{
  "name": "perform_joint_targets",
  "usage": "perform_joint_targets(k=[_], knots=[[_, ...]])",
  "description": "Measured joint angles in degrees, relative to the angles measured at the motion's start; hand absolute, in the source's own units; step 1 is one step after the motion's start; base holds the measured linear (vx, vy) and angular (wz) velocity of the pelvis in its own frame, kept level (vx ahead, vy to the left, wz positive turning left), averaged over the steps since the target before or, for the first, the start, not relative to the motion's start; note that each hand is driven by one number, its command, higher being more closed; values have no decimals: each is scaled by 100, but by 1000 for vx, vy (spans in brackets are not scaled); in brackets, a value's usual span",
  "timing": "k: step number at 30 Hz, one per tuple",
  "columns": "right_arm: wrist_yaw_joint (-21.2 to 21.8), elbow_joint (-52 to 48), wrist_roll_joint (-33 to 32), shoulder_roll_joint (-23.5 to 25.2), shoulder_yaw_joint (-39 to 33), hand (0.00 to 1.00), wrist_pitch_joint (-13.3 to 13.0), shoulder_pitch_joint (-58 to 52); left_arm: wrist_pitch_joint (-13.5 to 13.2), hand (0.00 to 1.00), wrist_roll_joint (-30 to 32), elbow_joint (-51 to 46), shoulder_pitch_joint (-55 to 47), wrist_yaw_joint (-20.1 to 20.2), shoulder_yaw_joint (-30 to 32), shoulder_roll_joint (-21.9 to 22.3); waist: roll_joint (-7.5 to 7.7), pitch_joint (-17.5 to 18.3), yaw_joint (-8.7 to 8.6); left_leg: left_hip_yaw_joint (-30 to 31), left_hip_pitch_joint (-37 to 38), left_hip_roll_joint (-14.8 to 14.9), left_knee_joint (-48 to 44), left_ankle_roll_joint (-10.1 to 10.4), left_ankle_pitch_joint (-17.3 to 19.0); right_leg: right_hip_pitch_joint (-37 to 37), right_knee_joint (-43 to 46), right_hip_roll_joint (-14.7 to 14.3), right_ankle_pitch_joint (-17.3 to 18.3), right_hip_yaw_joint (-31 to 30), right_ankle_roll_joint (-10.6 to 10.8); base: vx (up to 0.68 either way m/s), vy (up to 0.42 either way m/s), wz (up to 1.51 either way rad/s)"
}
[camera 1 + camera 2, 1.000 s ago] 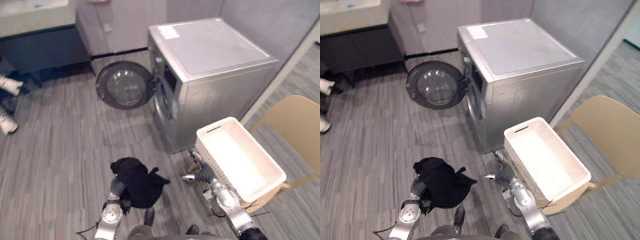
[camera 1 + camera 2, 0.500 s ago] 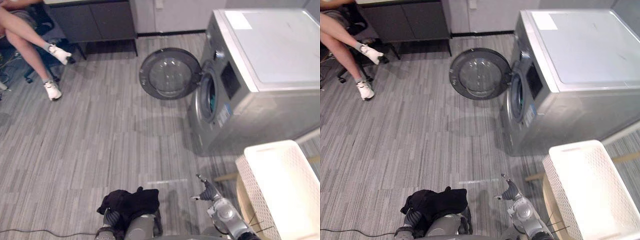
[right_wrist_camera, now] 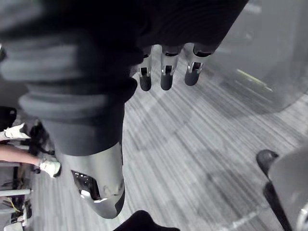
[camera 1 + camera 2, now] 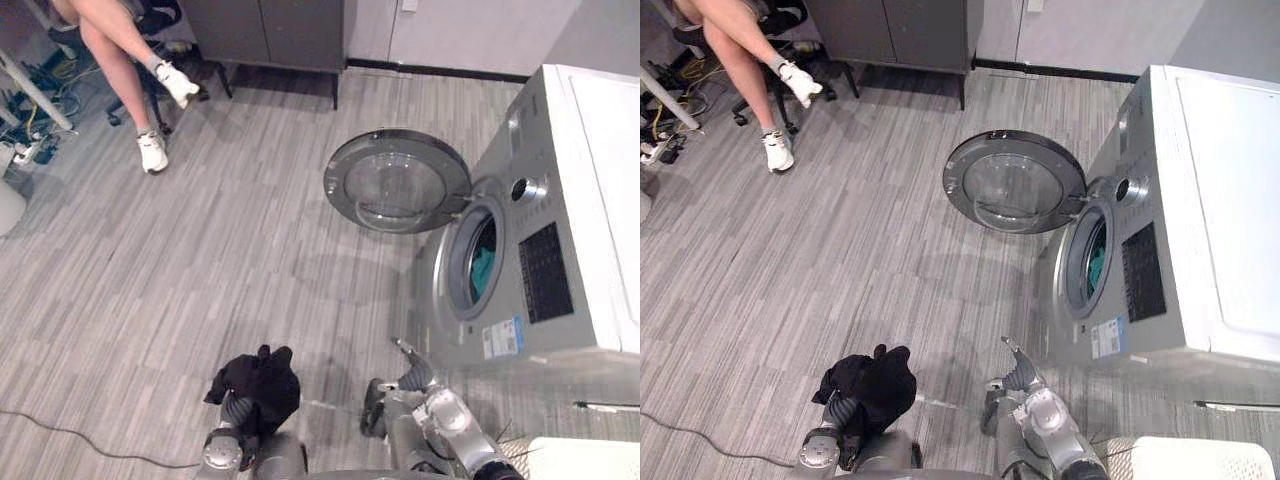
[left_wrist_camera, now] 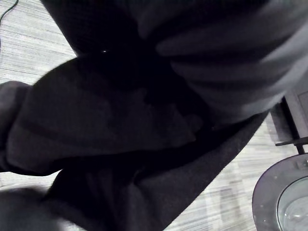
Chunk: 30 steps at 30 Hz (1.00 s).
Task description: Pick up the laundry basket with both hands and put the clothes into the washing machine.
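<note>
A black garment (image 4: 256,383) is bunched over my left hand (image 4: 237,411), low over the floor at the bottom left; in the left wrist view the black cloth (image 5: 120,144) covers that hand. My right hand (image 4: 414,373) hangs open and holds nothing, a short way in front of the washing machine (image 4: 570,200); its straight fingers (image 3: 166,77) point at the floor. The machine's round door (image 4: 398,182) stands swung open, and teal cloth shows inside the drum opening (image 4: 479,262). A corner of the white laundry basket (image 4: 1170,458) shows at the bottom right.
A seated person's legs and white shoes (image 4: 152,150) are at the far left, beside dark cabinets (image 4: 270,30) along the back wall. Grey plank floor (image 4: 200,260) stretches between me and the open door.
The camera has turned left: the washing machine has slid to the right edge and the basket has nearly left the picture. The black garment stays on my left hand.
</note>
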State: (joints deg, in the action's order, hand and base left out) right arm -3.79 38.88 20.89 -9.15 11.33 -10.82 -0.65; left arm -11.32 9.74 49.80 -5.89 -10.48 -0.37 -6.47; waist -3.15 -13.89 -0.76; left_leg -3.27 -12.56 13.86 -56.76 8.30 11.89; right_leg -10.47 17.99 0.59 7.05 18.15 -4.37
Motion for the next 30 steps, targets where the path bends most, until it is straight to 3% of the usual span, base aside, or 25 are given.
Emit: perform_joint_targets(k=[1, 4, 7, 8, 9, 10, 11, 12, 13, 14, 16, 17, 19, 20, 21, 23, 25, 28, 30], knots=[[-33, 3, -7, 78, -32, 0, 4, 1, -1, 100, 0, 0, 139, 43, -11, -47, 144, -76, 95, -268, -189, 46, -435, -235, 159, 572, -327, -82, 59, -243, -54, 486, -148, -61], [-124, -31, -11, 79, -134, 0, -7, 28, -25, 100, 2, -49, 280, 50, -89, 5, 230, -98, 131, -490, -496, -23, 30, -352, 241, 980, -674, -76, 49, -507, -41, 355, -58, -59], [-153, 10, -11, 149, -265, 0, 6, 106, -33, 100, 4, -117, 372, 51, -183, 133, 317, -180, 164, 17, -790, -477, 1718, -324, 225, 1312, -832, -25, 49, -1003, -40, 361, 106, -78], [-153, 31, -11, 197, -268, 0, 4, 135, -34, 100, 4, -127, 370, 51, -193, 158, 319, -184, 175, 644, -762, -720, 2708, -181, 124, 1402, -827, -7, 67, -1228, -11, 395, 281, -110], [-153, 31, -11, 244, -266, 0, -7, 134, -39, 100, 3, -129, 365, 46, -198, 167, 302, -173, 189, 1185, -693, -870, 3508, -20, -111, 1467, -794, 10, 202, -1493, 210, 409, 323, -123], [-155, 28, -8, 255, -267, 0, -11, 142, -38, 100, 3, -125, 356, 46, -210, 178, 260, -164, 200, 1390, -658, -893, 3822, -26, -320, 1506, -781, -1, 306, -1635, 372, 439, 414, -141], [-160, 25, -4, 172, -294, 0, -22, 121, -38, 100, 3, -90, 303, 43, -310, 250, -9, -117, 204, 1727, -626, -758, 4134, 0, -872, 1579, -733, -154, 583, -1925, 643, 334, 416, -134], [-197, 147, -1, 240, -370, 0, 19, 137, -28, 100, 4, -26, 426, 51, -434, 280, -27, -214, 177, 1615, -689, -804, 3605, -26, -1262, 1603, -467, -109, 836, -2192, 810, 305, 411, -119], [-225, 136, 1, 274, -405, 0, 16, 94, -27, 100, 4, -16, 478, 49, -461, 251, 72, -174, 186, 1528, -669, -902, 3561, -111, -1122, 1533, -328, 29, 906, -2272, 866, 227, 368, -83], [-223, 131, 13, 371, -412, 0, 9, -25, -33, 100, 4, -24, 534, 46, -490, 160, 285, -90, 179, 1156, -656, -1063, 3480, -237, -920, 1332, -36, 307, 1029, -2487, 938, 217, 337, -91], [-223, 126, 16, 456, -404, 0, 9, -76, -25, 100, 5, -22, 533, 43, -597, 63, 369, -43, 189, 614, -583, -1097, 3306, -444, -663, 1038, 319, 519, 1005, -2817, 981, 190, 330, -128], [-224, 130, 17, 470, -339, 0, 9, -3, -12, 100, 6, -28, 476, 43, -628, 15, 400, -44, 192, 145, -440, -1067, 3264, -569, -470, 843, 508, 721, 927, -2695, 1064, 141, 282, -168], [-224, 138, 23, 464, -202, 0, 11, 129, 6, 100, 5, -83, 405, 42, -630, -24, 416, -36, 224, -491, -195, -979, 3388, -718, -344, 586, 742, 1061, 807, -1952, 972, 119, 242, -179], [-225, 138, 25, 480, -137, 0, 7, 152, 32, 100, 5, -163, 396, 43, -638, -65, 426, -33, 201, -926, -9, -922, 3536, -808, -328, 393, 1012, 1390, 774, -914, 855, 70, 132, -136], [-222, 140, 25, 483, -121, 0, 7, 173, 44, 100, 3, -214, 397, 43, -637, -75, 424, -34, 201, -1065, 57, -904, 3580, -828, -315, 352, 1071, 1481, 769, -536, 822, 94, 132, -163], [-225, 155, 24, 497, -69, 0, 5, 214, 57, 100, -1, -449, 401, 48, -638, -134, 427, -32, 180, -1715, 326, -751, 3635, -871, -208, 372, 1013, 1737, 747, 915, 722, 87, 89, -147], [-243, 337, 25, 491, -114, 0, 17, 244, 64, 100, -3, -665, 505, 60, -635, -253, 450, -20, 142, -2017, 426, -646, 3646, -866, -195, 443, 856, 1789, 681, 1474, 755, 95, 52, -112], [-260, 363, 16, 482, -282, 0, 16, 56, 63, 100, -2, -770, 481, 91, -649, -236, 448, -20, 139, -2109, 540, -518, 3499, -858, -191, 521, 588, 1602, 681, 1233, 762, 55, -65, -58], [-278, 363, -13, 405, -331, 0, 14, -87, 66, 100, -5, -781, 405, 169, -632, -233, 435, -20, 148, -2199, 452, -149, 2795, -778, -140, 608, 343, 1300, 636, 907, 839, 45, -169, -80]])
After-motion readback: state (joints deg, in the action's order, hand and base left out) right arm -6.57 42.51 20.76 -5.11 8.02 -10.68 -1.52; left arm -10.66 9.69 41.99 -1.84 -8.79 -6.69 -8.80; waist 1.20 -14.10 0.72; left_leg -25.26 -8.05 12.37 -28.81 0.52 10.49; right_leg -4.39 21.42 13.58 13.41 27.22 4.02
